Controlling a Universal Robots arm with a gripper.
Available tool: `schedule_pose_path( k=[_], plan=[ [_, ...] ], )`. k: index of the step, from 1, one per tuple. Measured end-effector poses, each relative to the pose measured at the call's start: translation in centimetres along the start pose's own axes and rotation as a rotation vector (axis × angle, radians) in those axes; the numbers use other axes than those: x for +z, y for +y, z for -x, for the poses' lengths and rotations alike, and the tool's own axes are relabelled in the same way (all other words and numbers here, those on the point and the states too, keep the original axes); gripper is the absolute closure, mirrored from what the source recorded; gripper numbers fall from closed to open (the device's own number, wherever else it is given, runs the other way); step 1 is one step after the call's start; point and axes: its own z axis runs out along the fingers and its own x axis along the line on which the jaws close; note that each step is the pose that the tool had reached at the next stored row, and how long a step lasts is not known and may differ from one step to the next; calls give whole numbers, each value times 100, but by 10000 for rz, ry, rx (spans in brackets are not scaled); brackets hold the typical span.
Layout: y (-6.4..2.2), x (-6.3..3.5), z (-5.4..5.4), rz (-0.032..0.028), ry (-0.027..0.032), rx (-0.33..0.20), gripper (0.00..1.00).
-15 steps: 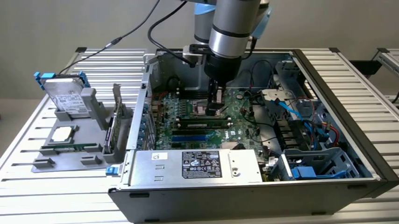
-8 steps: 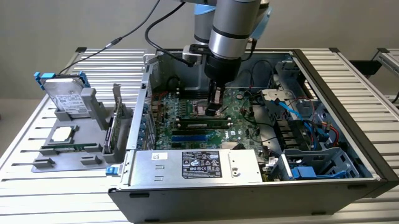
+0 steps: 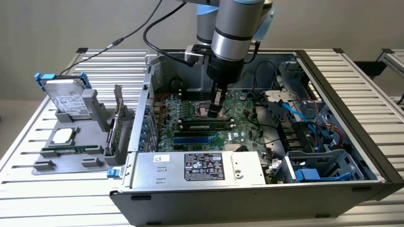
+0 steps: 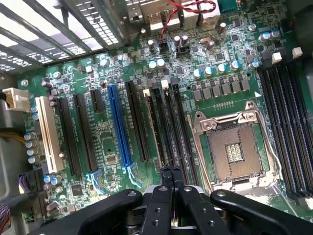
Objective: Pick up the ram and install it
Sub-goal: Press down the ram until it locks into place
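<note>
The ram [image 3: 203, 126], a narrow green stick with black chips, stands on edge in a memory slot of the motherboard [image 3: 243, 135] inside the open computer case. My gripper [image 3: 215, 112] hangs straight down over the end of the stick nearest the CPU socket [image 3: 203, 111]. Its fingers are shut together with nothing between them. In the wrist view the closed gripper [image 4: 171, 172] hovers over the memory slots beside the socket [image 4: 234, 152]. There the ram [image 4: 154, 129] shows edge-on as a thin pale strip. I cannot tell whether the fingertips touch it.
The power supply [image 3: 196, 168] fills the case front, with drive cages and blue cables [image 3: 315, 142] at the exterior view's right. Outside the case, a grey holder [image 3: 69, 142] carries a silver hard drive [image 3: 66, 97], a CPU chip [image 3: 62, 136] and an upright dark card [image 3: 117, 127].
</note>
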Motion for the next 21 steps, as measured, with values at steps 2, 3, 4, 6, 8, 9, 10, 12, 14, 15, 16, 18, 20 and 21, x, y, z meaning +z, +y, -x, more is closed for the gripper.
schedule_pose_path(
  k=[2, 3, 4, 6, 8, 9, 10, 12, 14, 15, 16, 18, 20, 21],
  plan=[
    [0, 1, 0, 11, -27, 231, 90],
    [0, 2, 0, 16, -39, 340, 90],
    [0, 2, 0, 22, -53, 460, 90],
    [0, 3, 0, 35, -78, 681, 90],
    [0, 4, 0, 47, -103, 903, 90],
    [0, 5, 0, 54, -117, 1023, 90],
    [-1, 5, 0, 60, -130, 1137, 90],
    [-1, 7, 0, 74, -156, 1371, 90],
    [-1, 8, 1, 87, -181, 1597, 90],
    [-1, 9, 1, 94, -194, 1712, 90],
    [-1, 9, 1, 101, -207, 1828, 90],
    [-1, 10, 1, 114, -235, 2068, 90],
    [-1, 12, 1, 126, -259, 2284, 90],
    [-1, 13, 1, 133, -271, 2394, 90]
  ],
)
